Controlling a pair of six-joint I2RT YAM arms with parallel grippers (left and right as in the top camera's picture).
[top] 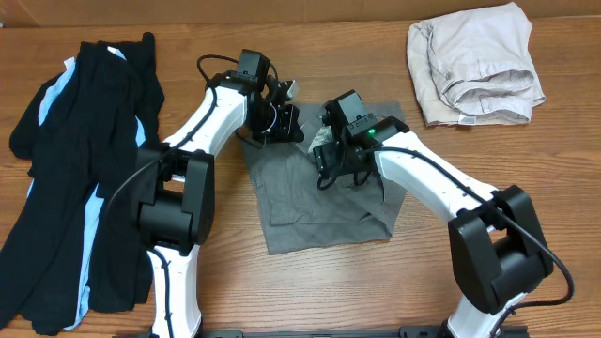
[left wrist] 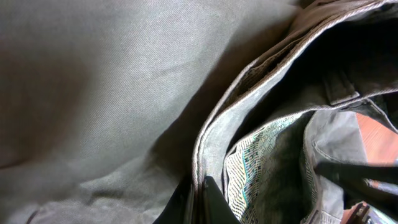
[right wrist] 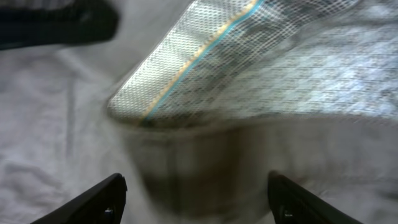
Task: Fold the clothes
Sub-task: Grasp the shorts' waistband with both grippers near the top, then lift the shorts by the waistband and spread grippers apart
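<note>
Plain mid-grey fabric shorts lie centred btwn the arms, long axis running away from the bases, waistband apparently at the far end. Left gripper looks clamped on the waistband edge; right gripper spread wide, empty, w/ the waistband's right half directly under it. Beyond, crumpled beige garment, far right.

We see a wood-grain tabletop, smooth with a faint sheen. The grey shorts are matt twill cloth with a fine diagonal weave; their lining is a thinner patterned weave. The beige garment, far right, is soft, matt, creased cloth. The black garment, left, is smoother cloth. The arm shells are glossy white plastic.
</note>
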